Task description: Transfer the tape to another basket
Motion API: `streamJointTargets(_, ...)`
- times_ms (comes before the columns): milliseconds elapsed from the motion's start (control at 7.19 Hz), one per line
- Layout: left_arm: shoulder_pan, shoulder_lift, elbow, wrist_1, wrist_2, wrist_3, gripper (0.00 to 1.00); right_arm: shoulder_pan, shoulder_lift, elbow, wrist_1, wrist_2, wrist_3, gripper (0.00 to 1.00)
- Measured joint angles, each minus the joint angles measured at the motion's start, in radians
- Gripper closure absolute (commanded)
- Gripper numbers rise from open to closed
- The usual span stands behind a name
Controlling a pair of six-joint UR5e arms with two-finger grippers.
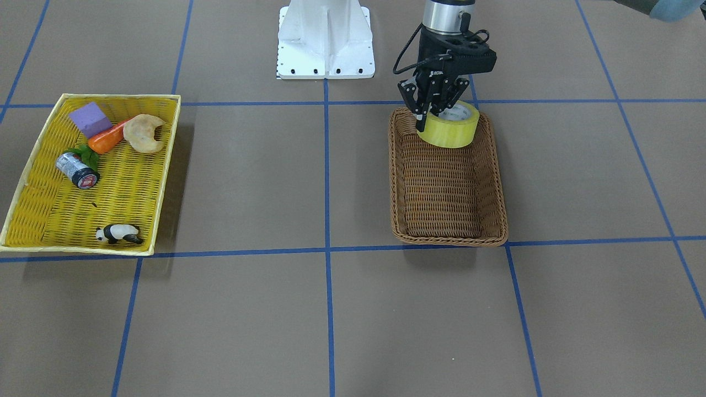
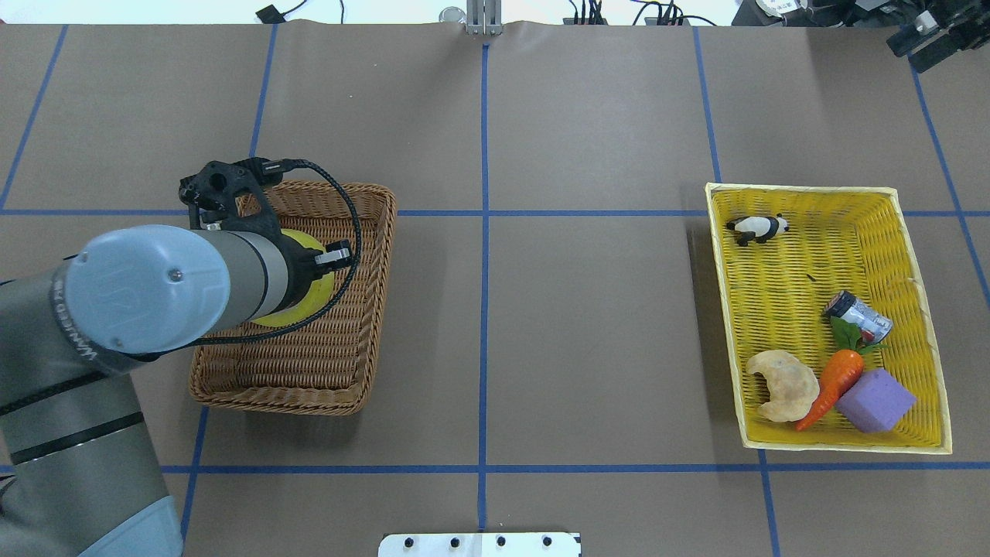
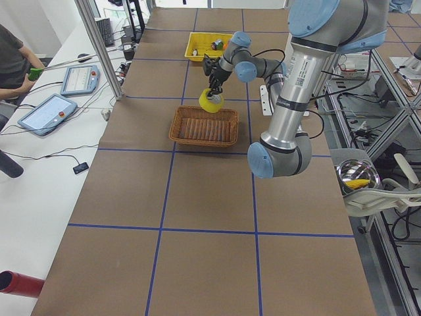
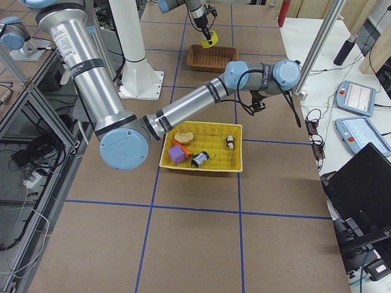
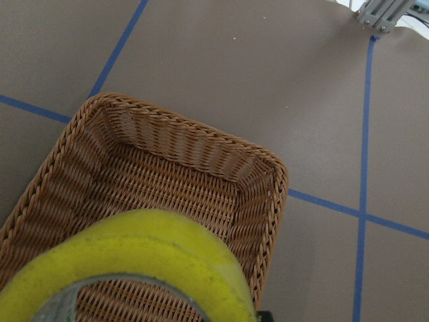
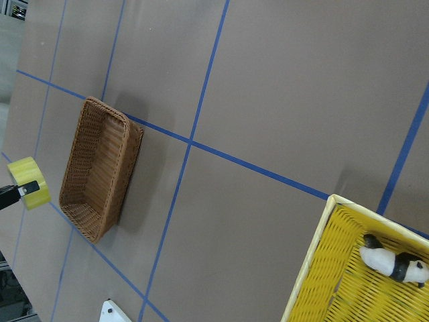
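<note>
above the brown wicker basket (image 1: 441, 187), toward its end nearer the robot base: the tape (image 1: 448, 132), held in the air, clear of the braided rim. clenched at its upper edge by the left jaws, which reach down on it from above. lying roughly flat in that grip, core axis near upright but tipped, so that the whitish opening faces up and a little toward the robot's side in the front-facing view. seen from the left wrist camera as a yellow-green arc along the bottom edge, with the basket's corner and inner walls beyond it. seen from the right wrist camera as a small roll off to one side of the basket.

basket set on the bench (image 1: 259, 176) with its long axis running from the robot's side to the operators' side, in line with the blue grid tape.

well apart, on the robot's right: a shallow yellow tray (image 1: 127, 187), long axis running the same way. holding a toy panda (image 1: 117, 234) at the operators' end, a small can (image 1: 77, 170) on its side near the middle, and a carrot (image 1: 106, 140), a purple block (image 1: 91, 119) and a pale pastry (image 1: 144, 133) bunched together at the robot's end.

right arm (image 4: 201, 97) stretched out over the bench past the tray. right jaws small and dark at the far corner in the overhead view; wide open.
</note>
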Motion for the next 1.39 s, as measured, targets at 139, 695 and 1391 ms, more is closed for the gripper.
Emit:
streamJointTargets(139, -0.001, -0.014, 0.048, 0.001, -0.025, 0.033, 1.00, 0.000, -0.004, -0.001, 0.027, -0.040, 0.004, 0.00)
streamJointTargets(695, -0.092, -0.029, 0.238, -0.056, -0.219, 0.204, 1.00, 0.004, -0.007, -0.001, 0.058, -0.130, 0.019, 0.00)
streamJointTargets(1391, -0.171, -0.117, 0.462, -0.159, -0.428, 0.228, 0.37, 0.004, -0.015, 0.008, 0.076, -0.213, 0.094, 0.00)
